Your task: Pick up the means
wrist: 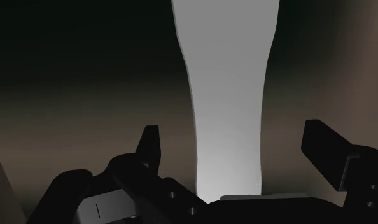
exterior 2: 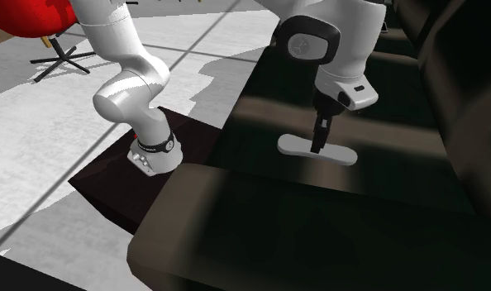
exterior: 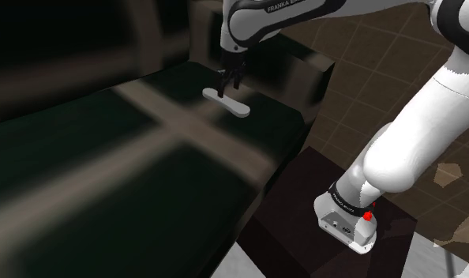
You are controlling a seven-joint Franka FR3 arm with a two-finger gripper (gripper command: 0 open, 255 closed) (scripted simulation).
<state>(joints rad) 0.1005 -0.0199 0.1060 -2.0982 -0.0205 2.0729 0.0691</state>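
Open, empty black two-finger gripper (wrist: 233, 135) straddles the narrow waist of flat pale-grey elongated bar (exterior: 238, 107) on dark sofa seat (exterior: 146, 150); likely light, stiff, slick: pinch waist.

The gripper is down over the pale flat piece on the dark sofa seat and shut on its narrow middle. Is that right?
Not shut. The gripper is down over the pale flat piece on the dark sofa seat, but it is open. The wrist view shows its fingers standing apart on either side of the narrow middle, with a gap on each side, so nothing is gripped.
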